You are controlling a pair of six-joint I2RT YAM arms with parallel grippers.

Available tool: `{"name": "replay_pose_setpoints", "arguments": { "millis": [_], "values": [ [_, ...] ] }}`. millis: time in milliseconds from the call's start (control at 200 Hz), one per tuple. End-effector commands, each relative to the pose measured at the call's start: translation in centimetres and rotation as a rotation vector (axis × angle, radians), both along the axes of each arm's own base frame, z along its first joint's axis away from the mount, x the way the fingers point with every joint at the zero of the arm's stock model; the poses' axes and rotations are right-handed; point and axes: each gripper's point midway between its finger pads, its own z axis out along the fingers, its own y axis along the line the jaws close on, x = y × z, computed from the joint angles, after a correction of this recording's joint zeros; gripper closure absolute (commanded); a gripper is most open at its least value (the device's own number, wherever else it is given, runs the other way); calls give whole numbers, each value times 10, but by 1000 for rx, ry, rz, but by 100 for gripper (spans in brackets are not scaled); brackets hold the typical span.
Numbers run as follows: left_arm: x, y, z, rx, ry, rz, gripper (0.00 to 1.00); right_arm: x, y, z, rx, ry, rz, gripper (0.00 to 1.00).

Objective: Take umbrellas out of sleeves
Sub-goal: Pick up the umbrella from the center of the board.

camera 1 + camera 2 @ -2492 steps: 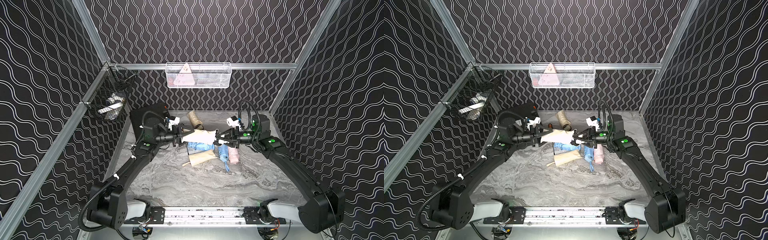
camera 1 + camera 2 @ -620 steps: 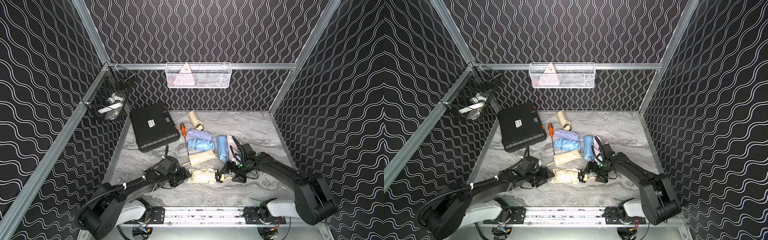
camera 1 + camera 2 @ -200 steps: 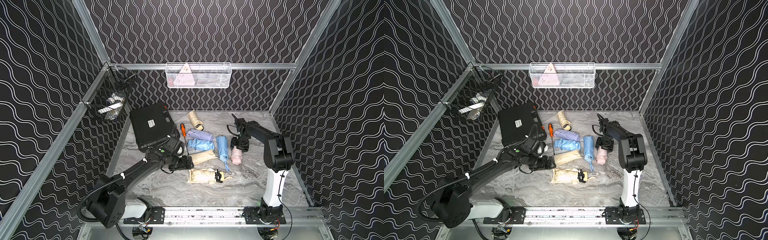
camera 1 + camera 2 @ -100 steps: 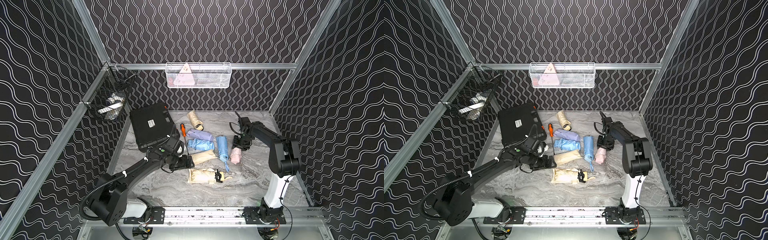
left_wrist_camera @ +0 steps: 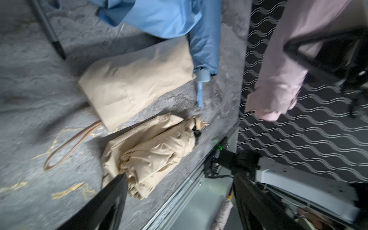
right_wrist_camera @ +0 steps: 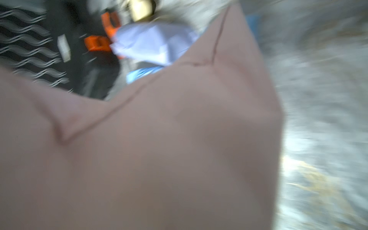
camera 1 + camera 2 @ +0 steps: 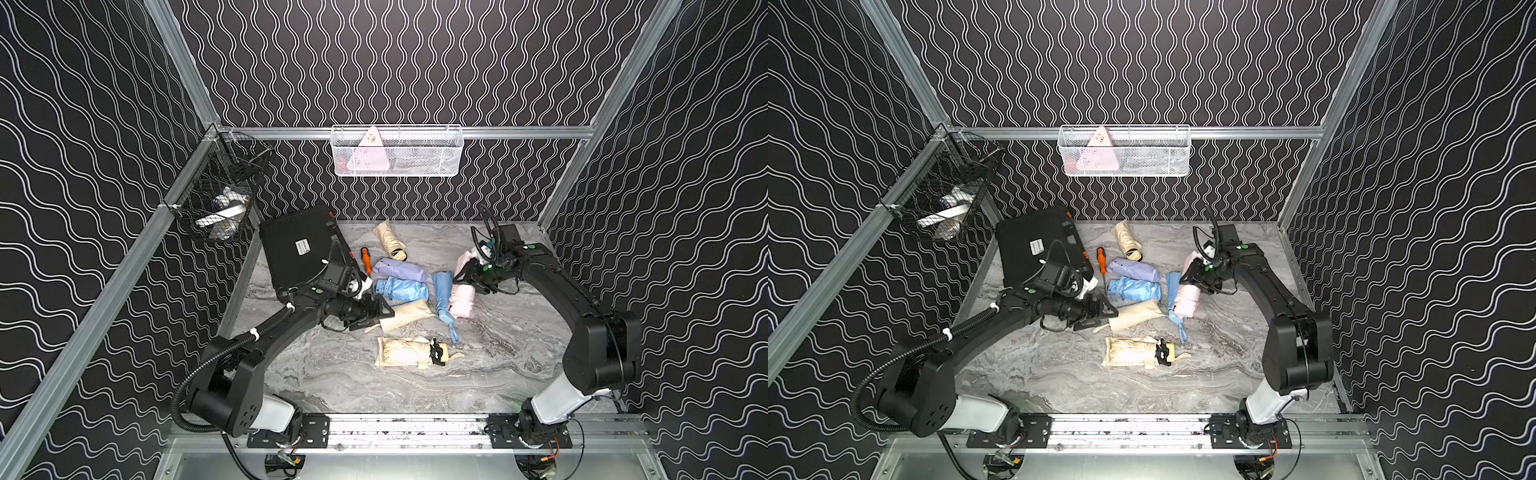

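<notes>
Right gripper [image 7: 466, 273] is gripping the pink sleeve [image 7: 464, 297] by its raised end. Left gripper [image 7: 377, 317] is hanging wide open, empty, beside the cream sleeve [image 7: 409, 313].

The walls [image 7: 395, 62] are black with thin white wavy lines, and the table [image 7: 353, 395] is grey marble. On it lie a cream umbrella [image 7: 403, 351], a cream sleeve [image 7: 405, 316], a light blue umbrella [image 7: 399, 289], a light blue sleeve [image 7: 442, 291], a lilac bundle [image 7: 399, 270] and a pink sleeve [image 6: 159, 149]. The screwdriver [image 7: 366, 255] has an orange handle. The hard case [image 7: 299, 249] is black, the wire basket [image 7: 397, 166] white.
</notes>
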Motion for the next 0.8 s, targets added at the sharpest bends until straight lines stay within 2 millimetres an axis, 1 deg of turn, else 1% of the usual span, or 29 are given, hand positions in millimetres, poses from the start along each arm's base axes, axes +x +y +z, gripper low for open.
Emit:
{"name": "replay_pose_setpoints", "arguments": {
  "millis": [0, 85, 170, 270, 305, 320, 345, 400, 515, 585, 630, 796],
  "values": [
    [15, -18, 48, -228, -52, -20, 12, -20, 53, 41, 248, -18, 182, 61],
    [20, -19, 62, -286, -60, -6, 12, -37, 78, 46, 270, -6, 294, 61],
    [22, -18, 74, -338, -72, 11, 12, -51, 97, 47, 301, 20, 369, 61],
    [19, -18, 86, -381, -105, 9, 12, -66, 117, 52, 366, 43, 434, 61],
    [17, -18, 88, -389, -110, 5, 12, -68, 120, 53, 385, 50, 441, 61],
    [17, -17, 89, -392, -112, 4, 12, -76, 128, 54, 394, 55, 470, 61],
    [15, -18, 91, -394, -116, -3, 12, -81, 133, 54, 404, 62, 486, 61],
    [12, -17, 90, -385, -117, -11, 12, -89, 141, 55, 414, 67, 514, 61],
    [6, -15, 83, -337, -98, -19, 12, -105, 156, 57, 420, 70, 575, 61],
    [4, -14, 84, -333, -101, -27, 12, -115, 165, 56, 416, 81, 611, 61],
    [4, -15, 84, -334, -101, -29, 13, -119, 169, 54, 407, 86, 625, 61],
    [5, -15, 85, -342, -97, -27, 15, -123, 175, 50, 401, 88, 623, 61]
  ]
}}
